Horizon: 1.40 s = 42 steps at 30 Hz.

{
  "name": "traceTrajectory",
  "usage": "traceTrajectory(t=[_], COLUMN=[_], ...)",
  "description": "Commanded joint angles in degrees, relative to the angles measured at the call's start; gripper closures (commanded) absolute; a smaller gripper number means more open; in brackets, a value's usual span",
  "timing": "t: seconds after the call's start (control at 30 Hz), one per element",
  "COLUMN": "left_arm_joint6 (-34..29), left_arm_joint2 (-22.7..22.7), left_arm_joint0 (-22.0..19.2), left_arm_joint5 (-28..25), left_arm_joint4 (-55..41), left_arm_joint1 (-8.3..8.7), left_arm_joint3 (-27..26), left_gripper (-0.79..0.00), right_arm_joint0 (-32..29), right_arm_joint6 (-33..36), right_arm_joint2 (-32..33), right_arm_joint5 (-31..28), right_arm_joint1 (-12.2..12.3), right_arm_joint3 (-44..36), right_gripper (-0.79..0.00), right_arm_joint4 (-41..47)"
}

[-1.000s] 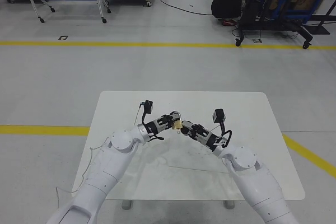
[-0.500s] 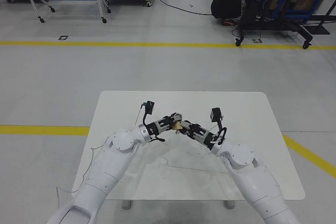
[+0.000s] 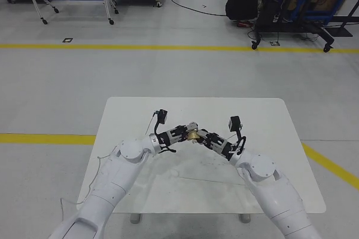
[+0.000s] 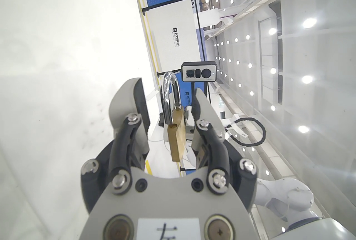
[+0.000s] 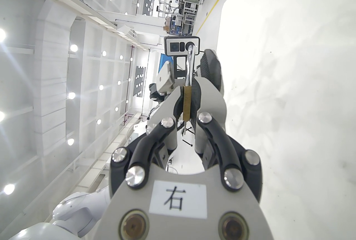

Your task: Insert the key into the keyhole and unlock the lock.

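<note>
My right gripper (image 5: 189,92) pinches the brass padlock (image 5: 186,106) by its flat sides, the shackle pointing away from my palm. My left gripper (image 4: 169,95) is alongside, fingers spread either side of the same padlock. The white table (image 3: 257,113) lies below both.

The white counter (image 3: 269,113), rounded at its corners, fills the middle of the frame on a grey floor (image 3: 167,71) with yellow lines; faint dark scuffs (image 4: 86,118) mark its surface.
</note>
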Motion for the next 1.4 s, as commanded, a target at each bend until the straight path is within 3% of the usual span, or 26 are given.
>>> traceTrajectory(t=[0.0,0.27,0.43,0.63,0.87,1.33,1.37], left_arm_joint6=[-0.2,-0.8,-1.3,-1.7,-1.1,-0.5,-0.6], left_arm_joint2=[0.0,-1.0,-2.1,-2.7,-2.7,-3.3,-3.3], left_arm_joint0=[-0.1,-0.4,-0.4,-0.3,0.0,0.7,0.7], left_arm_joint5=[0.1,-0.2,-0.4,-0.5,-0.9,-1.6,-1.6], left_arm_joint4=[-0.6,-3.4,-5.2,-5.8,-5.0,-4.1,-4.2], left_arm_joint1=[-0.05,-0.04,0.15,0.35,0.44,0.81,0.84], left_arm_joint3=[0.2,0.6,0.4,-0.1,-0.6,-1.9,-1.9], left_gripper=[-0.785,-0.785,-0.785,-0.785,-0.785,-0.785,-0.785], right_arm_joint0=[-0.3,-2.7,-4.9,-8.9,-5.2,1.4,1.6], right_arm_joint6=[0.3,1.4,0.7,6.2,10.2,18.2,18.4], right_arm_joint2=[0.6,4.7,10.6,16.2,10.0,2.0,1.8], right_arm_joint5=[-0.1,-0.2,3.4,9.4,16.1,26.1,26.1], right_arm_joint1=[0.2,1.2,2.7,4.4,4.5,4.3,4.3], right_arm_joint3=[-0.2,-1.8,-4.4,-12.4,-10.2,-4.0,-4.1], right_gripper=[0.0,0.0,0.0,0.0,0.0,0.0,-0.185], right_arm_joint4=[0.0,-1.1,-7.8,-14.8,-23.9,-27.4,-27.3])
